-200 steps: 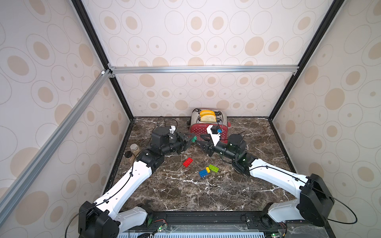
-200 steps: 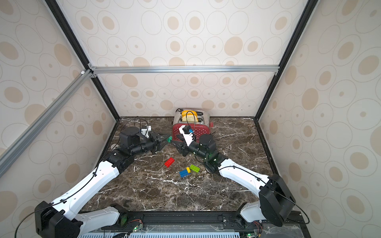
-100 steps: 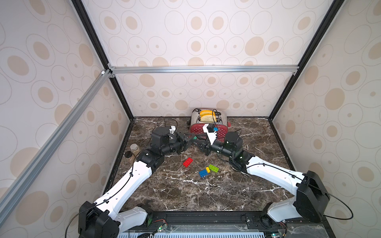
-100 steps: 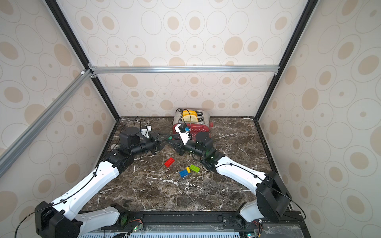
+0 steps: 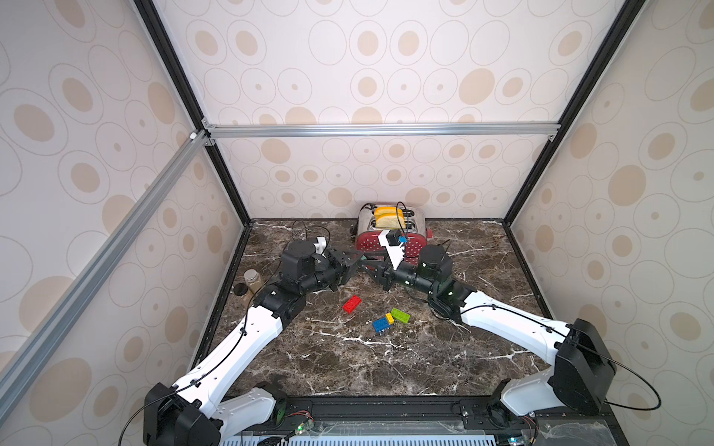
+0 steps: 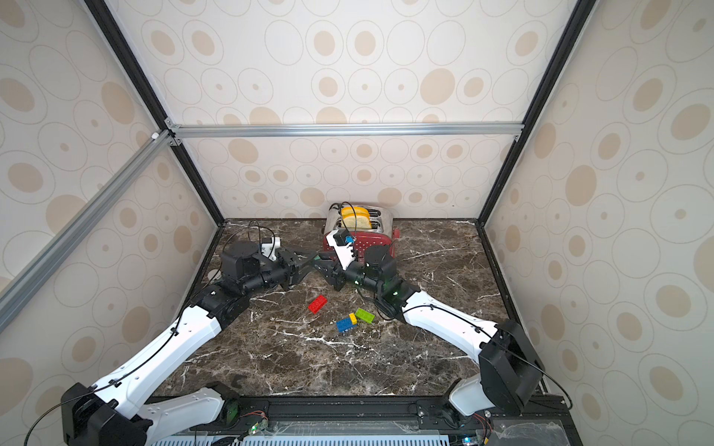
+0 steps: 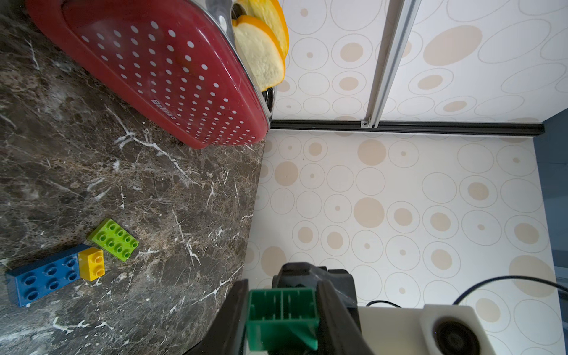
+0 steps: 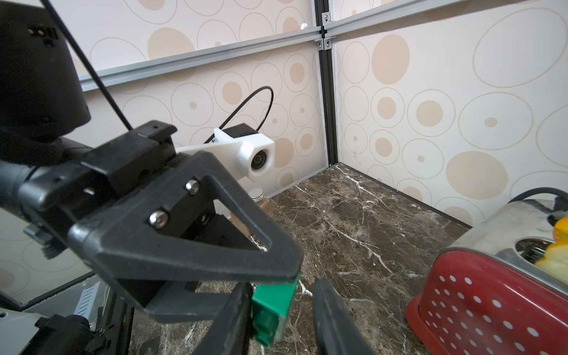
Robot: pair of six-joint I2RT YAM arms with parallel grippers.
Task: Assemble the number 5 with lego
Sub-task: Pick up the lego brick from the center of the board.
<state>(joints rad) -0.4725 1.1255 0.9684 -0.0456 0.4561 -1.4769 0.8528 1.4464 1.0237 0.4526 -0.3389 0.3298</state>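
My left gripper (image 7: 282,295) is shut on the small dark-green brick (image 7: 282,313) and holds it above the table, in front of the toaster. My right gripper (image 8: 282,295) faces it with its jaws around the same dark-green brick (image 8: 273,307). One finger touches the brick and a gap shows at the other. In both top views the two grippers meet tip to tip (image 5: 361,264). On the table lie the red brick (image 5: 352,303), the lime-green brick (image 5: 400,315), and the blue brick (image 5: 381,324) with the yellow one (image 5: 389,318) touching its end.
The red polka-dot toaster (image 5: 390,235) with bread slices stands at the back wall, just behind the grippers. A small jar (image 5: 251,280) stands by the left wall. Patterned walls enclose the marble table (image 5: 347,359) on three sides.
My right gripper has moved left to meet the left gripper, and its jaws have narrowed around the dark-green brick. The left arm has stayed in place.
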